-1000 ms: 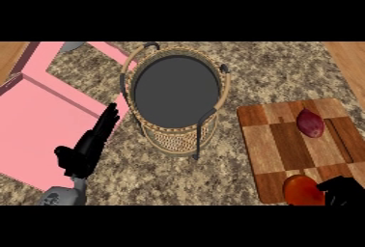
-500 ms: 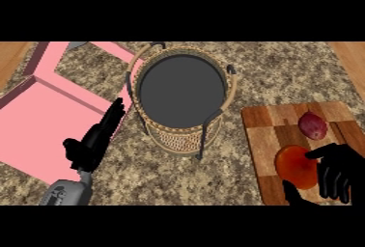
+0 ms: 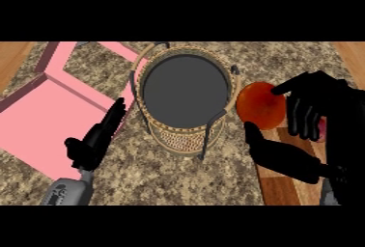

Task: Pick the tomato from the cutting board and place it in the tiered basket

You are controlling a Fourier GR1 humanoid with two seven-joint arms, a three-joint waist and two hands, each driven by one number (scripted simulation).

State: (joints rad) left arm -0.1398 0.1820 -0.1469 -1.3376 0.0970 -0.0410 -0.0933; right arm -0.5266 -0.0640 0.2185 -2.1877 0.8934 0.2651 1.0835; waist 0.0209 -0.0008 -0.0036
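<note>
The tomato (image 3: 261,105) sits just off the tiered basket (image 3: 187,143) at its 3 o'clock, with the right hand (image 3: 324,103) curled round it, fingers on its far side and thumb beneath. The cutting board (image 3: 283,190) lies at the tomato's 6 o'clock. At the basket's 8 o'clock the left hand (image 3: 96,137) rests over the pink box's right edge, fingers straight.

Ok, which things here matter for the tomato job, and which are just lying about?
In the job: tomato, right hand curled round it, tiered basket, cutting board.
Lying about: pink box at the left, reddish thing mostly hidden behind the right hand; left hand rests open beside the basket.
</note>
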